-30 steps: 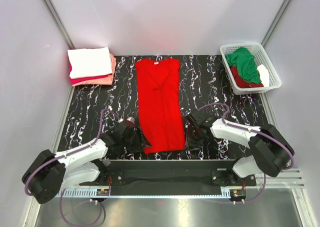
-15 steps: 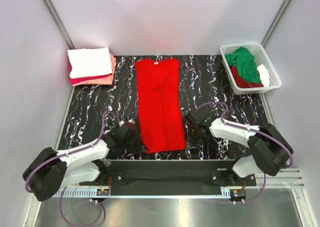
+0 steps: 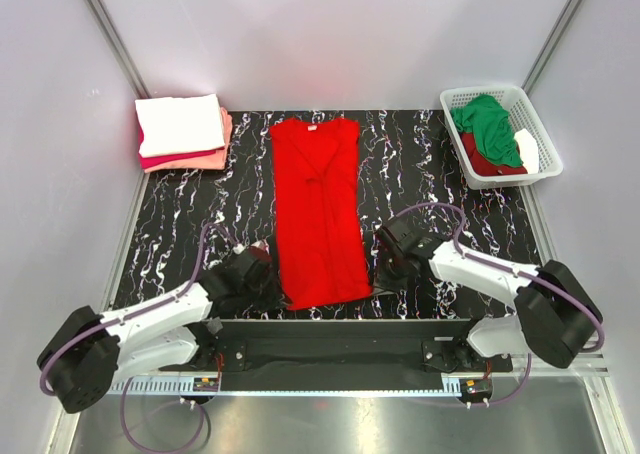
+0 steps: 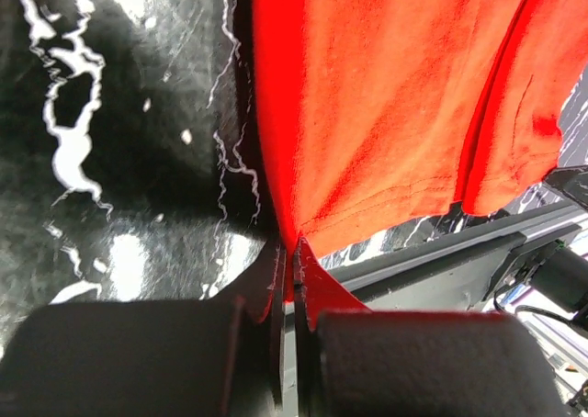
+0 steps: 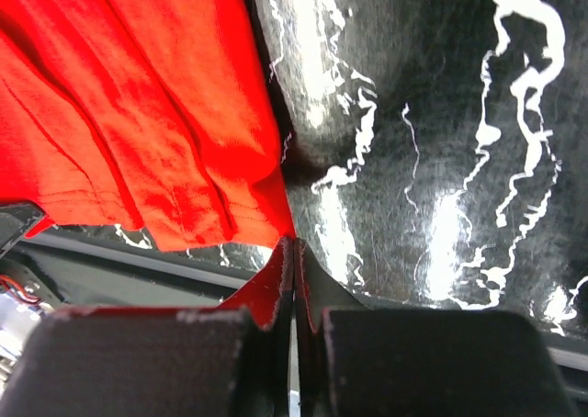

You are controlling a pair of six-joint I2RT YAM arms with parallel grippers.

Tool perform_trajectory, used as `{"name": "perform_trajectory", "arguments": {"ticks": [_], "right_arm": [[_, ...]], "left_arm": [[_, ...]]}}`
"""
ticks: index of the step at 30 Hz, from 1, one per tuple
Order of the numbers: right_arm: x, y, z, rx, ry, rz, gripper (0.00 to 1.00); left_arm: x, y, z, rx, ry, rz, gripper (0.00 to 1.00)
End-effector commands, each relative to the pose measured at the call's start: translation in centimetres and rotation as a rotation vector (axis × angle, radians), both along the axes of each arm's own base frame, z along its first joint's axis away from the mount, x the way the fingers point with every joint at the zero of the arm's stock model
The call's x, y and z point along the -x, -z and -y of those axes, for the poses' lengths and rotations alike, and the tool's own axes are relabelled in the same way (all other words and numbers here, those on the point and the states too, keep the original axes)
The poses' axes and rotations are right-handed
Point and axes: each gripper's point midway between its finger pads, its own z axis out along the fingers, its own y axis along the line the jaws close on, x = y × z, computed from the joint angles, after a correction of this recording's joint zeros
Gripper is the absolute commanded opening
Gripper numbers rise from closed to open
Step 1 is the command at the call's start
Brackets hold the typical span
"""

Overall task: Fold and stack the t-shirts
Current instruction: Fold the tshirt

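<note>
1. A bright red t-shirt (image 3: 320, 209) is laid as a long narrow strip down the middle of the black marbled table (image 3: 420, 164), with its collar at the far end and its hem at the near edge.
2. The left arm (image 3: 150, 319) is stretched low to the near left corner of the hem. In the left wrist view, its jaws are seen pressed together with that corner of red t-shirt (image 4: 395, 95) pinched between them.
3. The right arm (image 3: 480, 269) is placed at the near right corner of the hem. In the right wrist view, its jaws are likewise closed on the red cloth (image 5: 147, 114), with a sliver of it caught between them.
4. A stack of folded t-shirts (image 3: 183, 134) is set at the far left corner of the table; white is on top, with crimson and salmon pink beneath.
5. A white lattice basket (image 3: 545, 139) is placed at the far right corner. A green t-shirt (image 3: 490, 129) is heaped in it over a dark red one (image 3: 485, 162).
</note>
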Motion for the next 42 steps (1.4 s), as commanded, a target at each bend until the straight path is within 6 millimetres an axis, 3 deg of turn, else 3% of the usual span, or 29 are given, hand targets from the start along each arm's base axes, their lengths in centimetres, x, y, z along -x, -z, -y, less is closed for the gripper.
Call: {"name": "perform_trajectory", "arguments": {"ticks": [1, 3, 9, 14, 15, 17, 22, 25, 27, 28, 29, 32, 36, 39, 40, 42], "right_arm": [[0.6, -1.0, -0.2, -0.04, 0.014, 0.011, 0.0], [0.9, -1.3, -0.1, -0.048, 0.02, 0.006, 0.0], [0.7, -5.1, -0.6, -0.12, 0.027, 0.053, 0.0], [-1.7, -8.6, -2.1, -0.151, 0.011, 0.135, 0.0], [-1.9, -8.8, -2.0, -0.139, 0.008, 0.135, 0.0], [-3.6, -9.8, -2.2, -0.137, 0.006, 0.173, 0.0], [-8.1, -12.4, -1.8, -0.147, 0.019, 0.253, 0.0], [-11.3, -13.9, -1.5, -0.139, 0.022, 0.297, 0.0], [-12.8, -14.2, -1.1, -0.123, 0.027, 0.294, 0.0], [-13.7, -16.0, -1.5, -0.137, 0.014, 0.338, 0.0], [-14.1, -16.6, -1.5, -0.135, 0.013, 0.351, 0.0], [-14.4, -18.8, -1.5, -0.144, 0.007, 0.38, 0.0], [-12.2, -20.4, -1.2, -0.186, 0.007, 0.356, 0.0], [-9.6, -20.9, -0.5, -0.237, 0.023, 0.35, 0.0], [-8.6, -19.1, -0.1, -0.224, 0.026, 0.305, 0.0], [-7.2, -17.7, -0.3, -0.26, 0.009, 0.27, 0.01]], "left_arm": [[-0.3, -1.3, -0.1, -0.003, -0.024, 0.021, 0.0], [-0.4, -1.9, 0.1, 0.007, -0.02, 0.029, 0.0], [-1.6, -6.2, 1.1, 0.033, -0.01, 0.088, 0.03], [-2.7, -8.0, 1.7, -0.01, 0.024, 0.102, 0.04], [-3.4, -9.2, 2.2, -0.002, 0.029, 0.125, 0.04], [-3.9, -9.4, 2.3, -0.043, 0.046, 0.121, 0.04], [-7.1, -12.7, 3.1, -0.067, 0.038, 0.174, 0.04], [-9.0, -13.7, 2.7, -0.079, 0.027, 0.188, 0.04], [-11.1, -15.5, 2.3, -0.075, 0.019, 0.217, 0.02], [-11.4, -15.9, 1.9, -0.081, 0.018, 0.215, 0.02], [-12.5, -17.7, 1.8, -0.074, 0.016, 0.258, 0.02], [-13.0, -19.1, 1.3, -0.079, 0.021, 0.275, 0.02], [-11.7, -21.2, 2.2, 0.01, 0.056, 0.273, 0.02], [-10.7, -21.3, 2.3, 0.059, 0.05, 0.281, 0.03], [-10.2, -19.9, 1.9, 0.047, 0.048, 0.253, 0.03], [-9.0, -18.3, 1.5, 0.054, 0.045, 0.221, 0.03]]}}
